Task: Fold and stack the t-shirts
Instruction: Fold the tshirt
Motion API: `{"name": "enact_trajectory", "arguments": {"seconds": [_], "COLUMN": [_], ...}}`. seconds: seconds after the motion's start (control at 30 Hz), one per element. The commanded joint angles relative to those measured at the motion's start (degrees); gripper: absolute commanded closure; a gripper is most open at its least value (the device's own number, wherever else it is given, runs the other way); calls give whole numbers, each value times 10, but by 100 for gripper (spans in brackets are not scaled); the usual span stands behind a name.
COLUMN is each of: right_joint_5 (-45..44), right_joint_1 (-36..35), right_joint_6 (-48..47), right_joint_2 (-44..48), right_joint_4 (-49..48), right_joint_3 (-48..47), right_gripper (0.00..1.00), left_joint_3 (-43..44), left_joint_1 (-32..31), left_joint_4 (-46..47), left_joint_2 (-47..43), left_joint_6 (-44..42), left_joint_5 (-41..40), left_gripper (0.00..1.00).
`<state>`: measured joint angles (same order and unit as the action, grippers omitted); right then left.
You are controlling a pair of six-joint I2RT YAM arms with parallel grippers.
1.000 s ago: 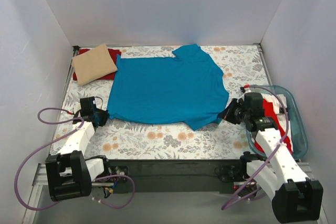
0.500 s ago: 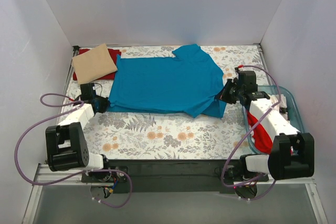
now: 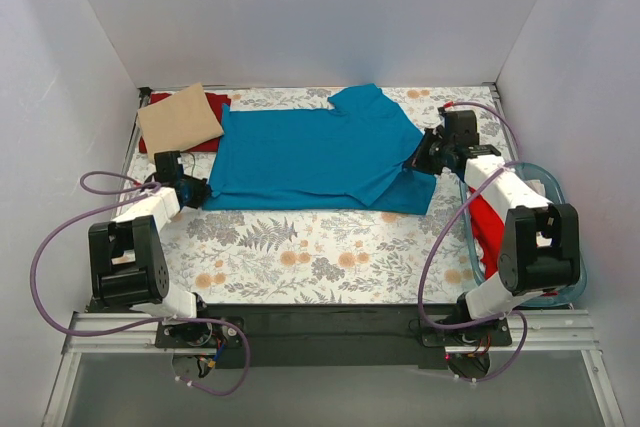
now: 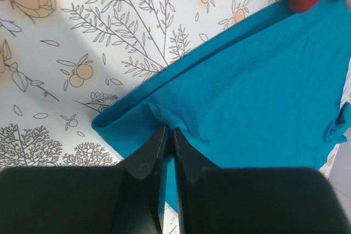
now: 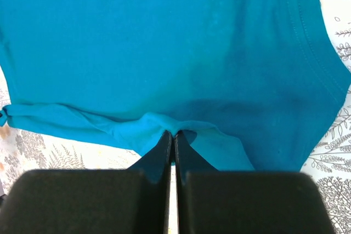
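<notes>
**Item 1, teal-blue t-shirt**. We record it spread flat across the middle of the floral table cloth. It is the largest thing on the table. Its near edge is doubled back onto the body, so a loose fold runs from left to right. The fabric lies slightly rumpled at the near right corner.

**Item 2, left gripper**. We place it at the near left corner of the teal-blue t-shirt, low over the cloth. The left wrist view shows its fingers closed to a sliver, with a pinch of the folded teal hem caught between the tips.

**Item 3, right gripper**. We place it at the shirt's right edge, well apart from the left one. The right wrist view shows its fingers pressed together on a small ridge of teal fabric where the edge turns over.

**Item 4, tan-beige t-shirt**. It is folded into a square pad in the far left corner. It lies on top of a flat red t-shirt, which shows past it on two sides. The teal shirt's far left corner lies just beside the red.

**Item 5, clear plastic tub**. It stands at the table's right side. A bunched red t-shirt lies in it, partly hidden by the right arm.
</notes>
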<state>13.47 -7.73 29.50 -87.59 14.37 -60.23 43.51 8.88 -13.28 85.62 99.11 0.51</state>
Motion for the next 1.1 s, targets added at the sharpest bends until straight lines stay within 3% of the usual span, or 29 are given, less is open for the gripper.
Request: {"name": "enact_trajectory", "arguments": {"seconds": [0.0,1.07], "right_joint_5": [1,-31], "right_joint_1": [-6,-3], "right_joint_6": [-11,-9], "right_joint_2": [-14,-11], "right_joint_4": [-20,-26], "right_joint_3": [-36,-40], "right_gripper": [99,99], "left_joint_3": [24,-2], "left_joint_1": [3,32], "left_joint_4": [8,45], "left_joint_2": [-5,-17], "left_joint_6": [5,8], "left_joint_5": [8,41], "left_gripper": [93,89]}}
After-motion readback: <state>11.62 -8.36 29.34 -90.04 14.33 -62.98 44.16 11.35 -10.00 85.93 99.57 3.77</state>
